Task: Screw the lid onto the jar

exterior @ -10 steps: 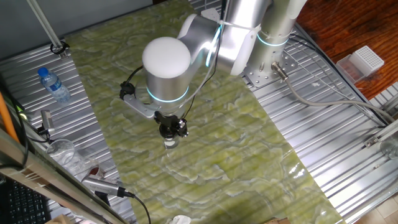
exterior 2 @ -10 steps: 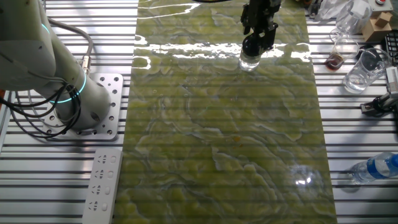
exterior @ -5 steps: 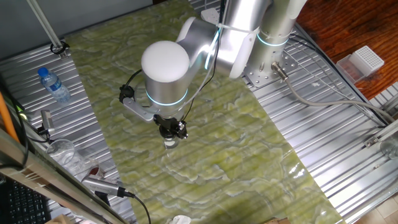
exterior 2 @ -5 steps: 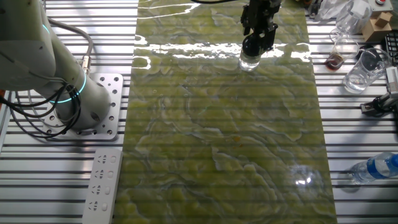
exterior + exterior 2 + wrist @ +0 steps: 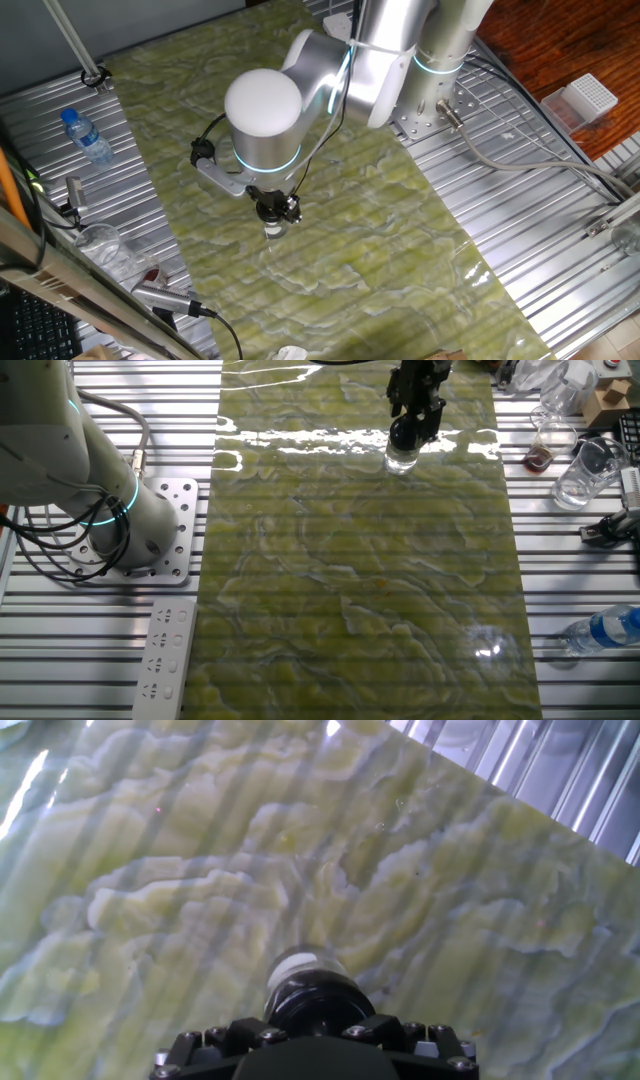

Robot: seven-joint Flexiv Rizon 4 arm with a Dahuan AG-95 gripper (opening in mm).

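Green marbled mat on the slatted metal tabletop (image 5: pixel 90 650), and the arm's big wrist joint has rotated a bit over the last second. The pincer (image 5: pixel 405 438) clamps the lid (image 5: pixel 318 1003) atop the jar (image 5: pixel 402 458), so it's probably mid-screwing.

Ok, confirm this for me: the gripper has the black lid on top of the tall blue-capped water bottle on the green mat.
Not quite. The lid under the gripper sits on the small clear jar, not the water bottle, which lies off the green mat on the metal slats, as the other fixed view shows. The rest holds.
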